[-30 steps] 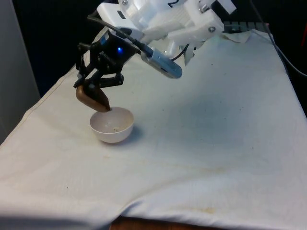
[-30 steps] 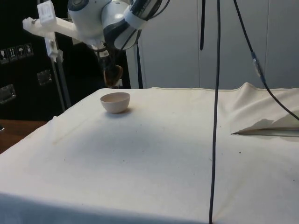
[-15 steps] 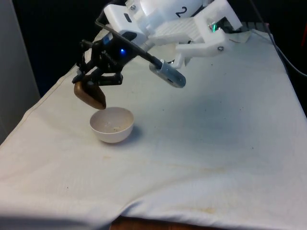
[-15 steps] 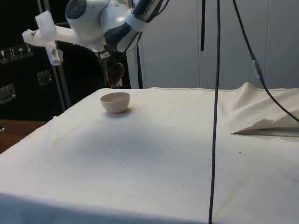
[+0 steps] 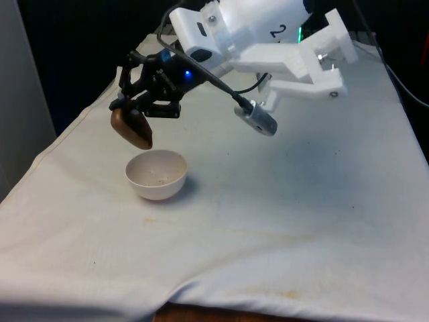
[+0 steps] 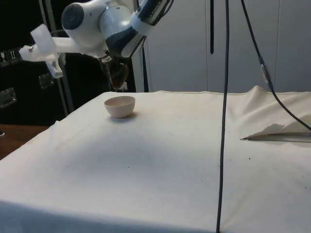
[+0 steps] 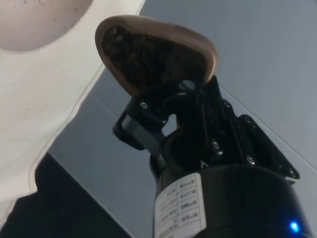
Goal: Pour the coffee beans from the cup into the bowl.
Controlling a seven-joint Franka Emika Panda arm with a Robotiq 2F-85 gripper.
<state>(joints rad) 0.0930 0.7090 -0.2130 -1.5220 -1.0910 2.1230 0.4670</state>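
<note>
Over the near-left part of the table in the front view, the white cloth [image 5: 281, 221] lies broad, matte and faintly creased, with a loose fold at its front edge and a raised wrinkle at the side view's right. The white jointed arm [image 5: 268, 33] reaches in from the far end, smooth and glossy, with a pale blue-grey cylindrical fitting [image 5: 256, 119] hanging below it.

The black two-finger gripper [image 5: 144, 109] hangs above the cloth with its fingers clenched on the small brown wooden cup [image 5: 132, 128]. The cup is held in the air, above the bowl and a little toward the front view's left, not touching it. It is tipped well over: its long axis slants, with the mouth turned sideways toward the front view's right and the rounded base facing lower left. In the wrist view the cup [image 7: 156, 54] has a smooth tan rim of rounded, almost triangular outline and a dark, rough-looking interior.

The small round off-white bowl [image 5: 156, 174] sits upright on the cloth, smooth-walled and shallow, with a few dark specks at its bottom.
</note>
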